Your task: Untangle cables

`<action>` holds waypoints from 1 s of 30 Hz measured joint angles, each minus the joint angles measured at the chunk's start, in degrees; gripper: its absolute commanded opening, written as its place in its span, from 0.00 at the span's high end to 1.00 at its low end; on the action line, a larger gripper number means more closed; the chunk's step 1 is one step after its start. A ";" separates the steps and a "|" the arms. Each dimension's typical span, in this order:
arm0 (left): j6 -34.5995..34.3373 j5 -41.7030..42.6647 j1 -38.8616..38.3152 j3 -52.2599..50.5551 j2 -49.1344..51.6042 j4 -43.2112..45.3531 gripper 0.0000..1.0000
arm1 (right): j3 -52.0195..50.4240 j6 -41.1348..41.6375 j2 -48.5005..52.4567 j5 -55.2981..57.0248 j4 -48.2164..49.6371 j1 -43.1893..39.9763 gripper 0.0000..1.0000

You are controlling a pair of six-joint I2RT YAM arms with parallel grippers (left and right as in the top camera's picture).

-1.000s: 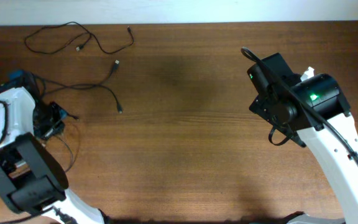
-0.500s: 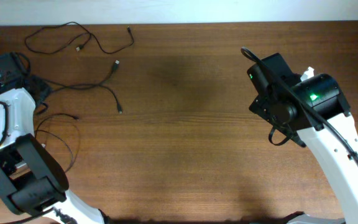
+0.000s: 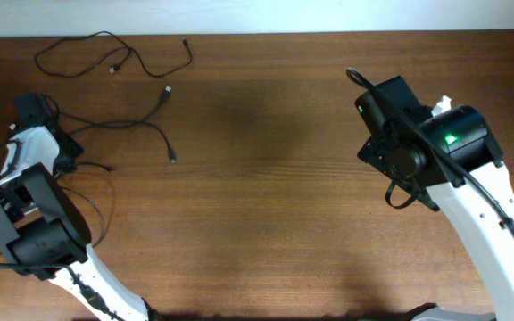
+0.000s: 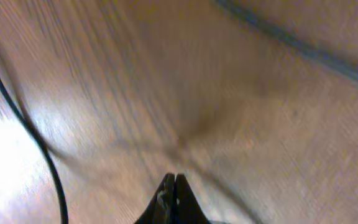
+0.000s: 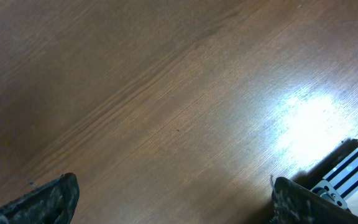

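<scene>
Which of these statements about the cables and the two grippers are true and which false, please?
1. The left gripper stands wide open. False: its fingertips are pressed together.
2. The right gripper is open, with only bare table between its fingers. True.
3. The cables lie bunched in the table's centre. False: they are spread as loose strands over its left part.
4. In the left wrist view, a black cable runs over the wood to the left of the fingers. True.
</scene>
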 measured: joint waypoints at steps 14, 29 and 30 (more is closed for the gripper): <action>0.00 6.16 0.00 -0.02 0.07 -16.11 1.00 | 0.00 0.00 0.00 0.02 -0.02 0.00 0.02; 0.02 11.28 0.00 -0.11 -0.96 -23.56 1.00 | 0.00 0.00 0.00 0.02 0.00 0.00 0.02; 0.02 11.39 -0.02 -0.13 -1.70 -23.58 1.00 | 0.00 0.00 0.00 0.00 0.00 0.00 0.02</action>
